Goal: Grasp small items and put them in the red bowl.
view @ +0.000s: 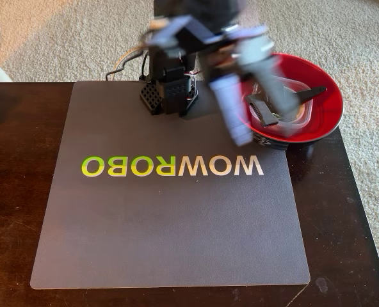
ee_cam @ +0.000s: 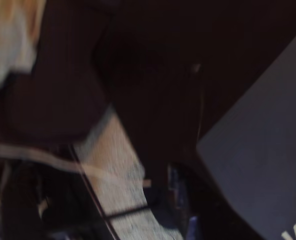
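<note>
The tool (view: 241,131) is blurred, so I cannot tell how far open it is; just beside it sits the red bowl (view: 327,121) holding black parts (view: 305,94).

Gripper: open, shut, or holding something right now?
Gripper: cannot be told; motion blur smears it in the fixed view beside the red bowl, and the wrist view is too dark.

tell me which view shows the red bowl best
The fixed view. There the red bowl sits at the mat's far right corner, its red inside open to the camera, with dark parts and something pale lying in it, though the blurred arm covers its left side. The wrist view is dark and smeared and shows no bowl.
</note>
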